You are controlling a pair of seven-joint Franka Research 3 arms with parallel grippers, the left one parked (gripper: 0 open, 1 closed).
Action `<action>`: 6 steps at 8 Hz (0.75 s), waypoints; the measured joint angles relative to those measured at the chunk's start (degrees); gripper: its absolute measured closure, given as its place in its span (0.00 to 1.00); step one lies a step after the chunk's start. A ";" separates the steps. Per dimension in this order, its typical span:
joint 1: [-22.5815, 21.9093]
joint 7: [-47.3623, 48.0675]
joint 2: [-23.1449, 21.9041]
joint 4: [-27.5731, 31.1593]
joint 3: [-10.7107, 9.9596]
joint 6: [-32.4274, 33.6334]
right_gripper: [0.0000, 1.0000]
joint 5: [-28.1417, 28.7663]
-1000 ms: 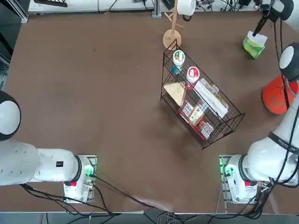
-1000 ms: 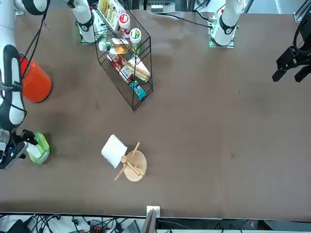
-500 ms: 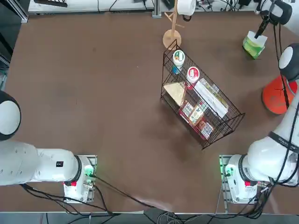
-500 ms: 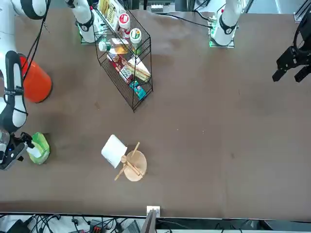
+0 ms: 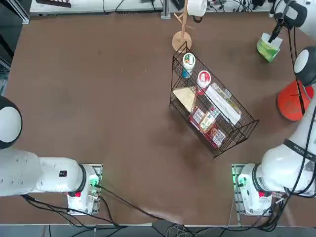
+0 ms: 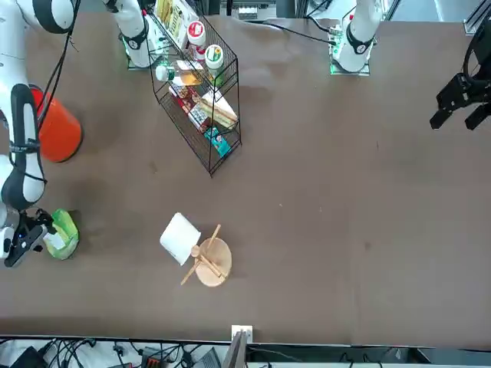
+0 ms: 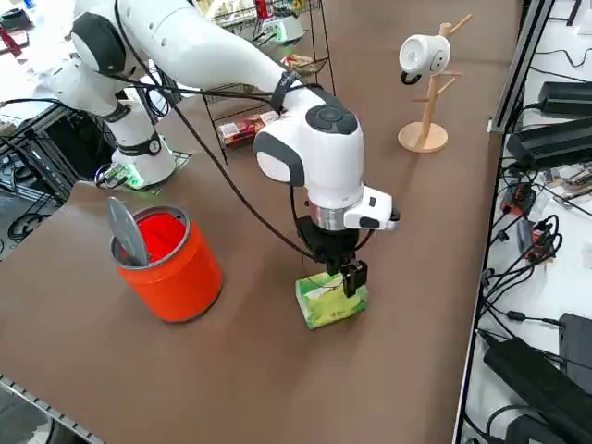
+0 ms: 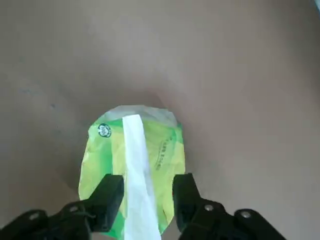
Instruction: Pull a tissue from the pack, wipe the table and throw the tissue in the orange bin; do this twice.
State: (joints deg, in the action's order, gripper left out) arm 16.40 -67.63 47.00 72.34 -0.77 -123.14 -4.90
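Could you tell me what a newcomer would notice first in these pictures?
Probably the right gripper poised over the green pack at the table's far right corner, its fingers flanking the white tissue. Next, the orange bin beside it, and the wire rack mid-table.

The green pack (image 8: 132, 165) lies flat at the table's (image 5: 98, 98) far right corner, white tuft up. The orange bin (image 7: 166, 254) stands upright nearby, nearer the robot.
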 joint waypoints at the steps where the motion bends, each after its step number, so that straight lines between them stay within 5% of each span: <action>1: 0.00 -0.22 0.01 0.00 0.00 0.77 0.39 0.00; 5: 0.00 -0.58 0.02 0.00 0.00 2.69 0.59 0.02; 6: 0.00 -0.61 0.01 0.00 0.00 2.73 0.82 0.02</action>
State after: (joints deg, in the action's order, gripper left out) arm 16.41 -68.24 47.02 72.34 -0.77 -120.41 -4.88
